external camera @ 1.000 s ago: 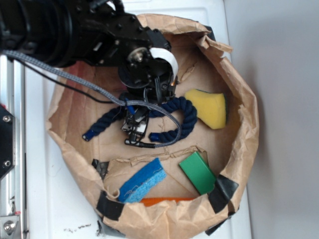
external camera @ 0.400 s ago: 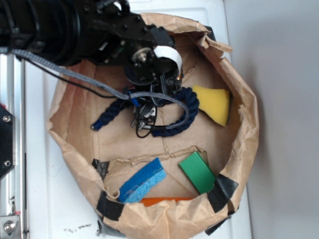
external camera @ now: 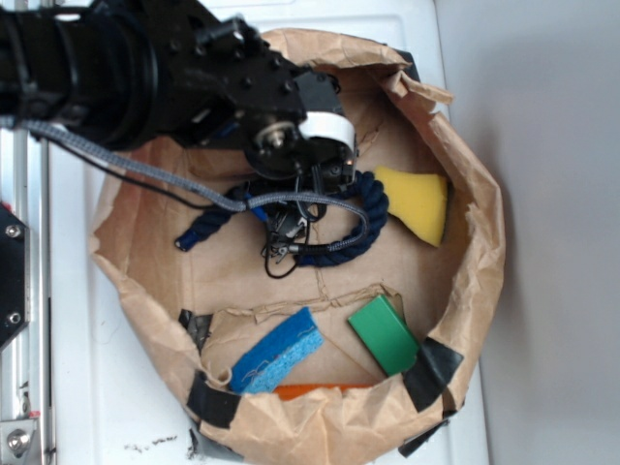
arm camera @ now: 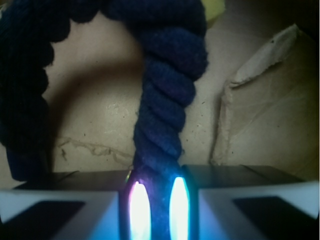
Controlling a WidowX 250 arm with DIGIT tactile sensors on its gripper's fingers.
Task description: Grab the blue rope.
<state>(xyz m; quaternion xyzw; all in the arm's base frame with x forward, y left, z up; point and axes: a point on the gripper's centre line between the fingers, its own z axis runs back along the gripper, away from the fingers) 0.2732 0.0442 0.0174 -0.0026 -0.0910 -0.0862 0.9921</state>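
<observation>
Clamped tight, my claw (arm camera: pixel 155 200) pinches the blue rope (arm camera: pixel 167 100) between both fingers (arm camera: pixel 60 210). From the exterior view, I see the rope (external camera: pixel 373 208) arching inside the paper-lined basket (external camera: pixel 480 242), its curve touching the yellow sponge (external camera: pixel 417 203). Nearer the rim lie a green block (external camera: pixel 385 334) and a blue sponge (external camera: pixel 279 351).

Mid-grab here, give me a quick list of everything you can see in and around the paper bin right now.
blue rope: one, dark navy, arched in the bin's upper middle, pinched between the fingers
yellow sponge: one, right of the rope
green block: one, lower right
light-blue sponge: one, lower middle
orange item: one, mostly hidden at the bottom wall
paper bin: one, brown, taped with black
white surface: under the bin
gripper: one, black arm, shut on the rope
</observation>
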